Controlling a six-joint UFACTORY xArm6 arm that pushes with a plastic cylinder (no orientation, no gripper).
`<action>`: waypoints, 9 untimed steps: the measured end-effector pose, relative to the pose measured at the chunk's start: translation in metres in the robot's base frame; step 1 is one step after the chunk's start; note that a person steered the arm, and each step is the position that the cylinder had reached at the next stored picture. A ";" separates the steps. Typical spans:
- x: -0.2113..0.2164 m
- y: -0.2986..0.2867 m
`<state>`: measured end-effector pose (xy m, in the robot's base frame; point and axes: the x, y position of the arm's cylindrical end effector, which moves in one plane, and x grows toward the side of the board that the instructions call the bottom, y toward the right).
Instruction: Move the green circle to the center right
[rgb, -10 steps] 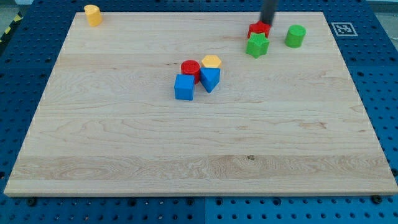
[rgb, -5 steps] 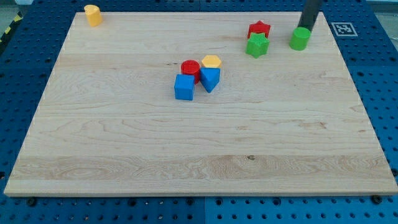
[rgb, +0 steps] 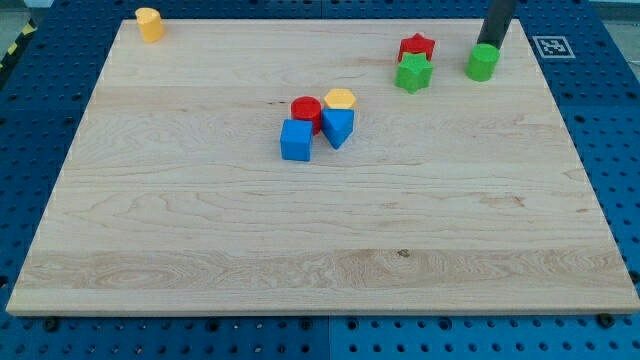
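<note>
The green circle (rgb: 481, 62) is a short green cylinder near the board's top right. My tip (rgb: 490, 44) is the lower end of the dark rod that comes down from the view's top edge. It sits right at the circle's upper side, touching or nearly touching it. To the circle's left stand a green star-shaped block (rgb: 413, 73) and a red star-shaped block (rgb: 416, 47), close together.
A cluster near the board's middle holds a red cylinder (rgb: 306, 109), a yellow hexagon block (rgb: 340, 99), a blue cube (rgb: 296, 140) and a blue triangular block (rgb: 338, 127). A yellow block (rgb: 149, 23) stands at the top left corner. A marker tag (rgb: 553, 46) lies beyond the board's top right.
My tip moved right from above the red star to just above the green circle, then held still over the last half second. The green circle has shifted slightly right; the other blocks have not visibly moved.
</note>
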<state>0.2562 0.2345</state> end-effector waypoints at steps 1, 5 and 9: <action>0.015 -0.001; 0.035 -0.045; 0.072 -0.071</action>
<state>0.3282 0.1635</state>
